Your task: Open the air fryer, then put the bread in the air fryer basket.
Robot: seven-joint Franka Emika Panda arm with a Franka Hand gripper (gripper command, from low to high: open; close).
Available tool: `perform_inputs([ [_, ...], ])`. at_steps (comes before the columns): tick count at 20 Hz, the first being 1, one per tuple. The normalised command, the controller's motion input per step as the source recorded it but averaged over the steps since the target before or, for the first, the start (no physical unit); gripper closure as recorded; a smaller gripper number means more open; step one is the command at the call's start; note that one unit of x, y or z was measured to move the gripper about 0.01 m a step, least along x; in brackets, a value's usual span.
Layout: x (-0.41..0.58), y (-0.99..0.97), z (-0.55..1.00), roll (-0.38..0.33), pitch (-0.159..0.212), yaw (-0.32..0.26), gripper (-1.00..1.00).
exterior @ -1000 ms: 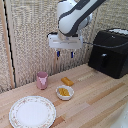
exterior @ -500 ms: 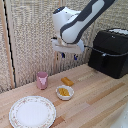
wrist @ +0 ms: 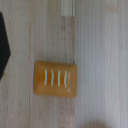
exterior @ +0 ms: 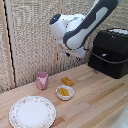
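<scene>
Gripper (exterior: 78, 56) hangs above the bread (wrist: 55, 78), touching nothing; its fingers are spread wide.

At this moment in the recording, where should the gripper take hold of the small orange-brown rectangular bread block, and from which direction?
Probably from straight above. The small orange-brown rectangular bread block lies flat on the wooden table, apart from the white bowl, with bare wood all around in the wrist view. Closing across its shorter width at mid-length, over the pale stripes, suits a narrow finger opening best.
</scene>
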Motion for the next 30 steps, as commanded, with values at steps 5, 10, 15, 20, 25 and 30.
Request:
perform_inputs([
  [5,0.002,-0.12,-0.05,-0.375,-0.15,-0.022,-1.0],
  [10,0.002,-0.21,-0.37,-0.352,-0.062,0.023,-1.0],
  [15,0.0,-0.31,-0.52,-0.234,-0.05,0.05,-1.0],
  [20,-0.043,-0.39,-0.33,-0.186,-0.076,0.095,-1.0],
  [25,-0.154,-0.58,-0.14,-0.043,-0.146,0.124,-1.0],
  [30,-0.204,-0.62,-0.17,-0.015,-0.154,0.121,-1.0],
])
